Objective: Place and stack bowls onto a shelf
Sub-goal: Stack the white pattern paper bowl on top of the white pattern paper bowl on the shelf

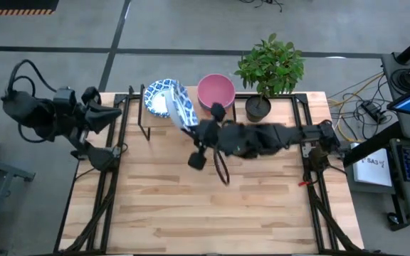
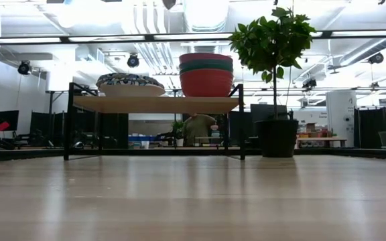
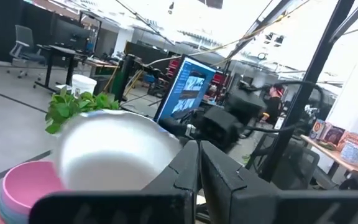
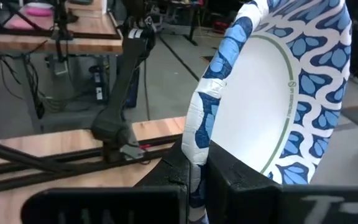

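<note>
Above the shelf (image 1: pixel 191 114), right gripper (image 4: pixel 194 171) jaws pinch a tilted blue-patterned bowl (image 1: pixel 181 105) by its rim; next: level it onto the patterned stack (image 1: pixel 161 98); left jaws shut and empty.

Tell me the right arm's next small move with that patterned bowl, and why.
Probably carry it a little farther over the shelf and level it above the patterned bowls already stacked there. The right gripper is shut on the rim of a white and blue patterned bowl, which is tilted on edge beside that stack, so it cannot nest yet. The colored stack sits alongside.
</note>
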{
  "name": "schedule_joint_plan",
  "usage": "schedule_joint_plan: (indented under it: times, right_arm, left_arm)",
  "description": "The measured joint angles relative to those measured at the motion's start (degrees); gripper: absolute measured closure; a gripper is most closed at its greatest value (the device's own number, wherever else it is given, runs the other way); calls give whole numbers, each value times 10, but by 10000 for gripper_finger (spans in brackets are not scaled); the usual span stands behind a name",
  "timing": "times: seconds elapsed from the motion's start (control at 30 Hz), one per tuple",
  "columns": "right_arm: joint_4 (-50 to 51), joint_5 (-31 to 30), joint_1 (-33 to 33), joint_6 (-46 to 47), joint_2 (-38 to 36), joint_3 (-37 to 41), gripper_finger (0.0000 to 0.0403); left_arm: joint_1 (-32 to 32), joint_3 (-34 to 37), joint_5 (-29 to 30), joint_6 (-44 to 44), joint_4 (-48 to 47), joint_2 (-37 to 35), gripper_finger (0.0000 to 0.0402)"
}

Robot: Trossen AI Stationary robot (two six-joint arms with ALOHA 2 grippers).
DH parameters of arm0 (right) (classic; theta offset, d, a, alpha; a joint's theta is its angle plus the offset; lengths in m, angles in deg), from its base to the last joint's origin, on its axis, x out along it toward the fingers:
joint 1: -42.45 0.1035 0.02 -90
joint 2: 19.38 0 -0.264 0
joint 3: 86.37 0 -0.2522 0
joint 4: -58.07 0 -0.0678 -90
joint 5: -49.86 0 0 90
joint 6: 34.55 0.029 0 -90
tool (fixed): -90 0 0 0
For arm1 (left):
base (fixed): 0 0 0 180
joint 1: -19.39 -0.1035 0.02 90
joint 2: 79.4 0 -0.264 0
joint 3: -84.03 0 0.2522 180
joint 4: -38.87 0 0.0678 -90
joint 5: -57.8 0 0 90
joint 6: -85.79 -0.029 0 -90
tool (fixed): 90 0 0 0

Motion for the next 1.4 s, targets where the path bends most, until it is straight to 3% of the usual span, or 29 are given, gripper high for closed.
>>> schedule_joint_plan:
  times: [0.2, 0.4, 0.73, 1.0, 1.2, 1.4]
  right_arm:
    - [-6, 61, -78, -68, 1, 1, 391]
    - [-50, 168, -146, -109, 8, 1, 391]
    - [-83, 254, -205, -186, 73, -30, 391]
    - [-15, 250, -211, -351, 163, -99, 391]
    - [-12, 108, -205, -504, 213, -98, 391]
    - [-14, 88, -205, -573, 239, -98, 390]
  left_arm:
    - [0, 0, 6, -21, 1, -10, 401]
    - [0, 0, 67, -47, 10, -27, 401]
    - [-1, -1, 164, -105, 16, -59, 401]
    - [-1, -1, 214, -133, 15, -82, 401]
    - [-1, -1, 215, -134, 14, -91, 401]
    - [-1, -1, 215, -144, 12, -88, 401]
